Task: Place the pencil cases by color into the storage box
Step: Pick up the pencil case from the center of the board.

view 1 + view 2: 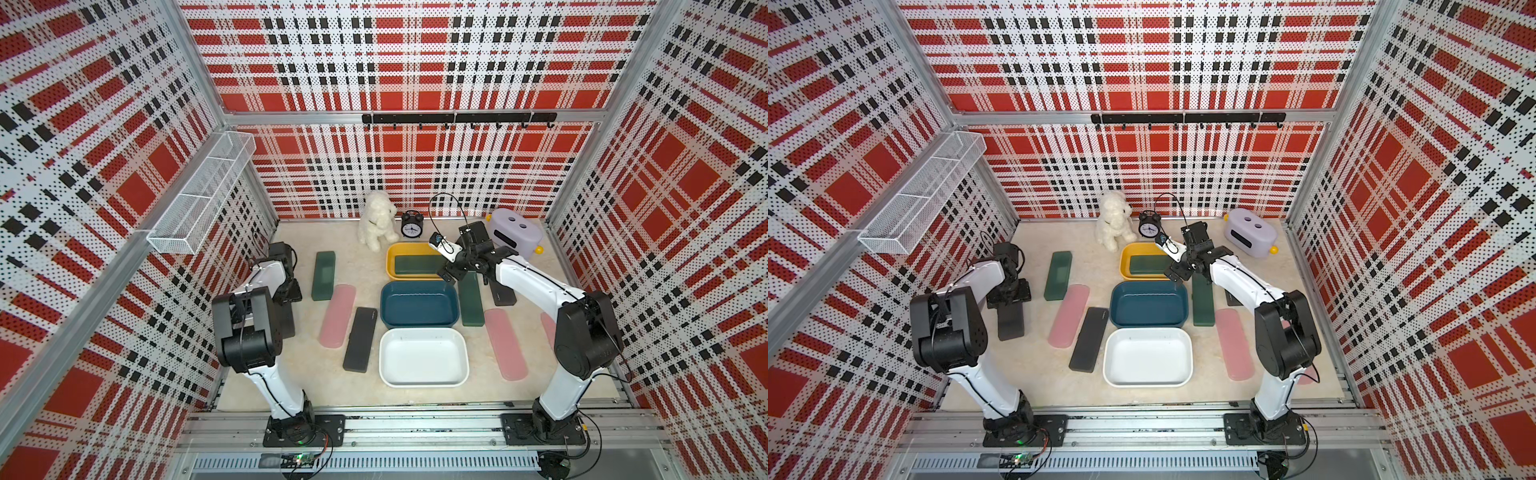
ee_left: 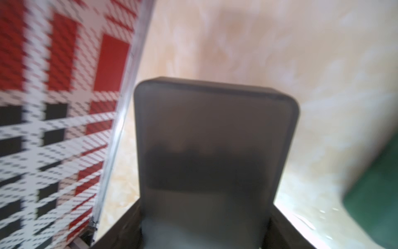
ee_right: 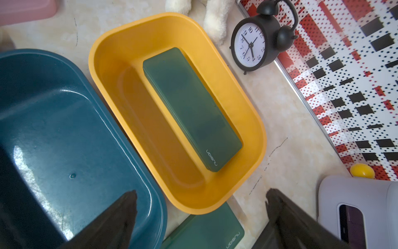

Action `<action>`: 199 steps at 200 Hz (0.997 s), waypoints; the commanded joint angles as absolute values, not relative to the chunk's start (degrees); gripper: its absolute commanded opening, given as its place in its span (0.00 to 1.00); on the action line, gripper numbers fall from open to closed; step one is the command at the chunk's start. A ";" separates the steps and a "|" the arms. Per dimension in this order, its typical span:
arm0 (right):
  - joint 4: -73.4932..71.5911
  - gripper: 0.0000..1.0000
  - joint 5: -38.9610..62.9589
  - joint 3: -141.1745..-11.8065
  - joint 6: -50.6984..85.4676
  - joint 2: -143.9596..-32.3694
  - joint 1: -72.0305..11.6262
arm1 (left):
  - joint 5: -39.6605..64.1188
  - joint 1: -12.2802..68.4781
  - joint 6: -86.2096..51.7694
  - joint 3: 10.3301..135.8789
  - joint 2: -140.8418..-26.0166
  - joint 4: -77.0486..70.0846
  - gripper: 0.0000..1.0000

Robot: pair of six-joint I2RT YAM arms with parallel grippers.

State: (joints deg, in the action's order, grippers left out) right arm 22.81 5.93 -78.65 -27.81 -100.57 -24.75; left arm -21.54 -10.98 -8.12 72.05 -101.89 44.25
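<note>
The right arm is covering most of one black pencil case and nearly all of a pink pencil case near the table's right edge. In the left wrist view, blur is smearing a second black pencil case, its near end running off the frame, so whether the fingers of the left gripper are touching it cannot be told. The right wrist frame is cropping a green pencil case.

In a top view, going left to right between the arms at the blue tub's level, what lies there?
Pink pencil case → black pencil case → blue tub → dark green pencil case → second pink pencil case.
</note>
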 commanded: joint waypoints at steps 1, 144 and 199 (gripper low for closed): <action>20.29 1.00 4.30 -77.28 -23.96 -97.41 -24.87 | -25.93 -6.39 -10.08 75.53 -97.63 44.65 0.14; 13.47 1.00 -7.57 -66.76 -9.66 -86.83 -16.87 | -36.23 32.61 7.07 89.75 -98.47 45.77 0.08; 11.21 1.00 -9.61 -63.11 -6.88 -83.45 -15.09 | -28.23 40.17 19.44 91.23 -100.56 42.59 0.07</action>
